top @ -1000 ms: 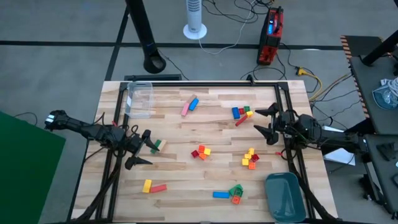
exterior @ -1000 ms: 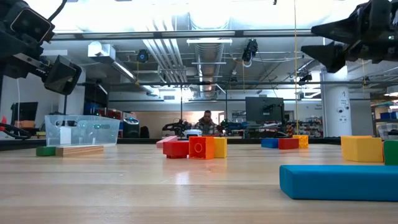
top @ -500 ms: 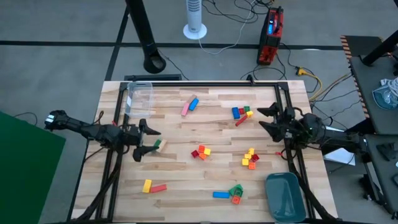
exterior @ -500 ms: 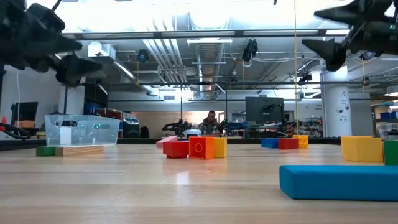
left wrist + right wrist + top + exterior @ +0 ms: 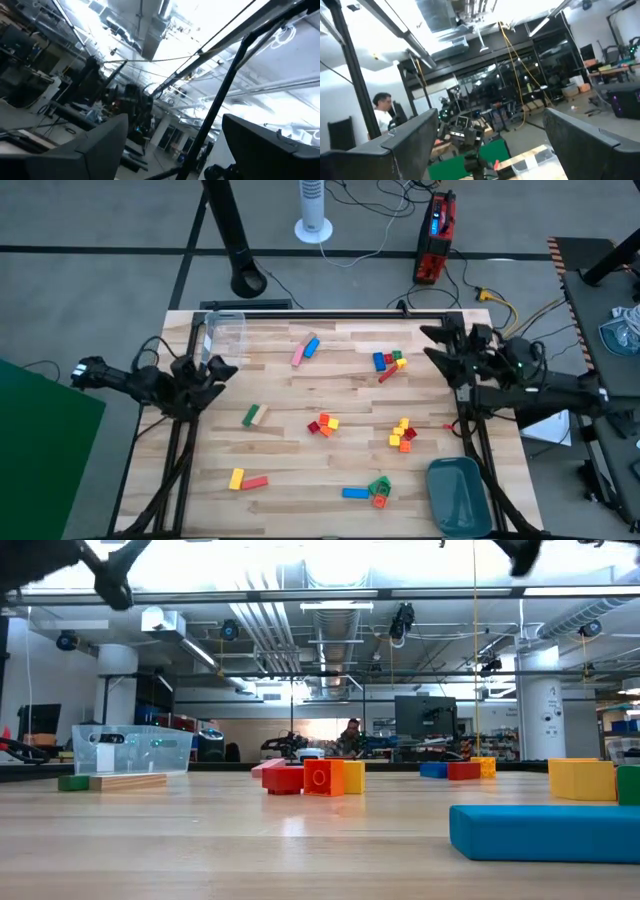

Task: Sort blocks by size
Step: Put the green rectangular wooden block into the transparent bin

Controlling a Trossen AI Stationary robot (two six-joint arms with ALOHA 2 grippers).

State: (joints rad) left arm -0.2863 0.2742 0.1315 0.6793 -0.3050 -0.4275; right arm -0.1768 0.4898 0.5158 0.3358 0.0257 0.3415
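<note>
- Left gripper [image 5: 213, 367] hangs above the table's [image 5: 290, 445] left edge, near the far-left corner, fingers spread wide, holding nothing
- Right gripper [image 5: 445, 346] hangs above the right edge toward the far side, fingers likewise wide apart, empty
- Both wrist views point up at the ceiling and room, so neither looks at the table
- Blocks [image 5: 323, 424] lie loose in small groups: a pink and a blue bar [image 5: 306, 350] near the far edge, a mixed cluster [image 5: 389, 362] toward the far-right corner, a red-yellow group at the centre, another [image 5: 402, 434] right of it, a green-and-tan piece [image 5: 254, 415] left of centre, a yellow-red pair [image 5: 247, 479] toward the near-left corner, a blue bar with green and orange bits [image 5: 368, 491] by the near edge
- Clear box [image 5: 224, 338] stands at the far-left corner, tray [image 5: 458, 495] at the near-right corner; both look empty
- Nothing appears sorted yet; I judge the step is picking a first block
- To do it well: tilt a wrist down first, choose a lone piece such as the green-and-tan one, close across its short sides, keep long bars and tiny cubes apart
- Hard to tell: which pieces in the clusters are joined or stacked, and their exact sizes
- Low view cuts off both grippers at its top edge
</note>
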